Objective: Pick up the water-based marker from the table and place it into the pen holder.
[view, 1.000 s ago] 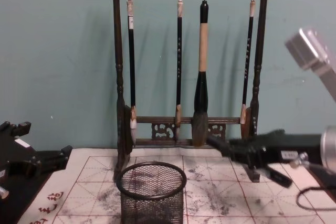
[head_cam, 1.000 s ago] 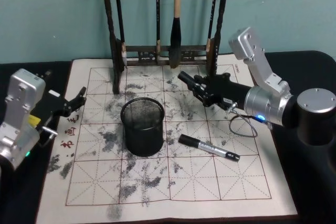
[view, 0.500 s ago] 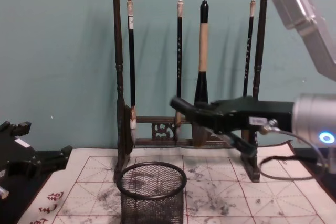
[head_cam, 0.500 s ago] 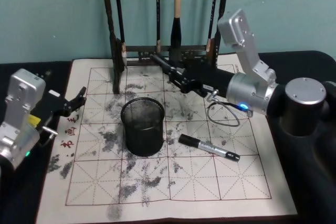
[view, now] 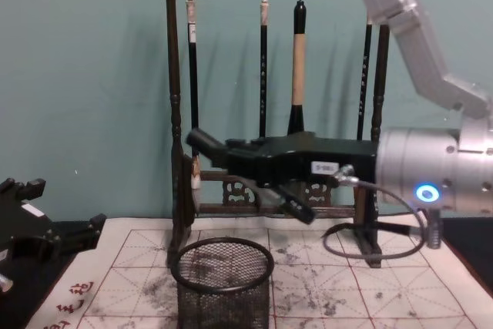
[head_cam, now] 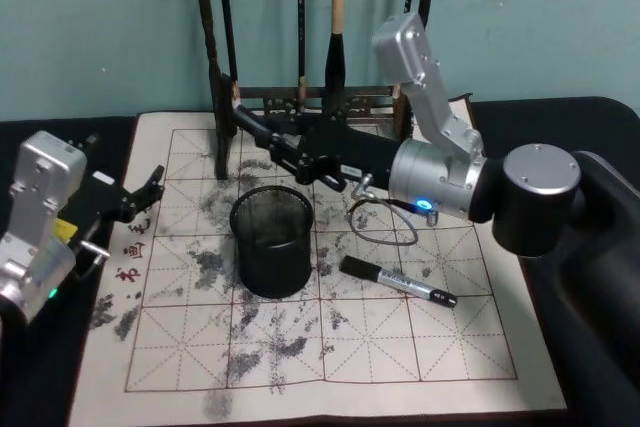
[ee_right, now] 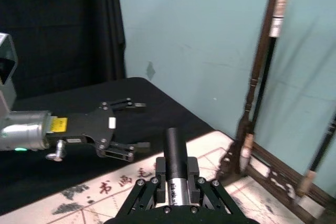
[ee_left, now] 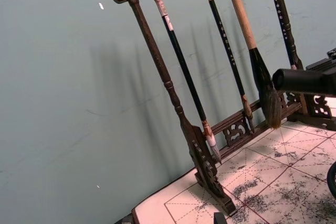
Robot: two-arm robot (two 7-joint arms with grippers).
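Cream gridded surface point(head_cam: 440, 347), pen holder point(head_cam: 272, 240) near its middle: our right fingers point(ee_right: 192, 173) clamp the marker point(ee_right: 174, 153) aslant above and behind it (left fingers point(head_cam: 152, 183) apart, parked at the left edge). We should tip it over the opening before releasing.

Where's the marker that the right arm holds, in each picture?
Head view: the marker juts out up-left of the pen holder, before the brush rack.
Chest view: marker left of centre, above the holder's rim.
Left wrist view: its black end beside the hanging brushes.
Right wrist view: marker clamped in the right gripper.
Shared landmark: the brush rack.
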